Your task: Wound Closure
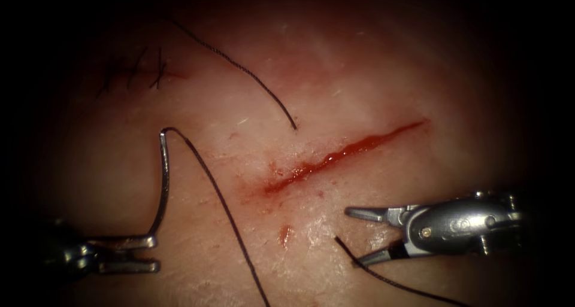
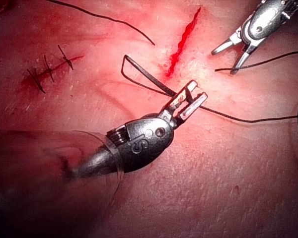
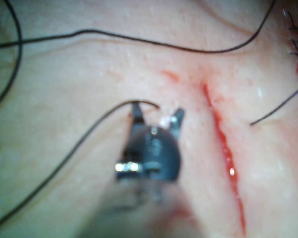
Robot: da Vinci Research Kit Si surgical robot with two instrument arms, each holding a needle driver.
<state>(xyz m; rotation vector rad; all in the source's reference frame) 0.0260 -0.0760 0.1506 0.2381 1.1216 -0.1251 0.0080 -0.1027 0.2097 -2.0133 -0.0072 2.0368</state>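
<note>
Tools: two — left tool (image 1: 129,253) grips the needle (image 1: 163,181) near its pointed end; right tool (image 1: 366,235) spread apart, holding nothing.
Needle: one, outside the tissue (image 1: 371,73), left of the cut (image 1: 341,156).
Thread (image 1: 224,208): trails from the needle's upper end.
Cuts: two — one open, one stitched (image 1: 135,73).

We see the pale pink, glistening pork-belly tissue (image 1: 335,73) bearing everything. On it lie a loose dark braided thread (image 1: 239,64) at upper left, ending just above the left end of the open red cut (image 1: 341,154), a second dark thread end (image 1: 383,274) at lower right, and smears of red fluid (image 1: 285,234) below the cut.
</note>
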